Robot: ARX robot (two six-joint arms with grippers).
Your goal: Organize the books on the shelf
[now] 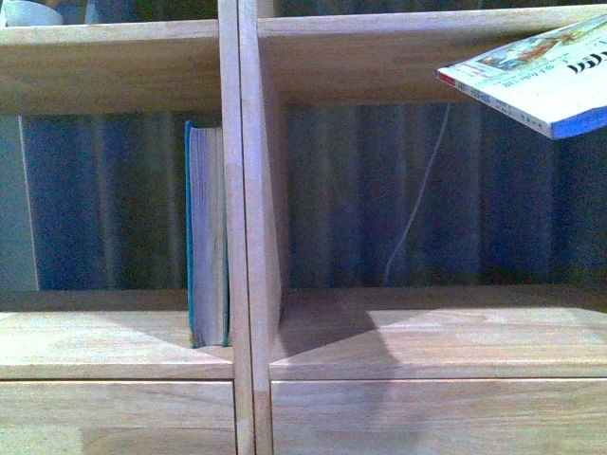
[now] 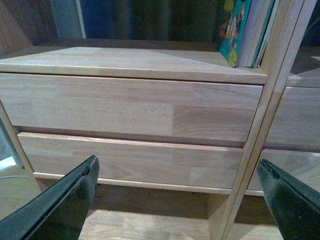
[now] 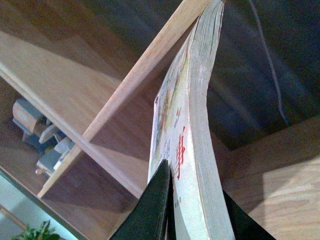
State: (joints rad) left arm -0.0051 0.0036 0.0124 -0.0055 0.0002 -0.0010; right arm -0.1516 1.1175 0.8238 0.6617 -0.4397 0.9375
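The teal book (image 1: 208, 237) stands upright in the left bay of the light wooden shelf (image 1: 248, 284), against the central divider; its cover (image 2: 234, 30) also shows in the left wrist view. The white paperback (image 1: 542, 78) hangs tilted at the upper right, in front of the right bay. My right gripper (image 3: 192, 210) is shut on the paperback (image 3: 187, 125), its dark fingers (image 3: 150, 210) pressing both covers. My left gripper (image 2: 177, 172) stands open and empty, low before the left drawer fronts (image 2: 130, 107). Neither arm shows in the front view.
A thin white cable (image 1: 417, 204) hangs behind the right bay, in front of a dark blue curtain (image 1: 417, 190). Small grey and wooden objects (image 3: 42, 140) lie beyond the shelf boards in the right wrist view. A white bowl (image 1: 28, 11) sits on the top left board.
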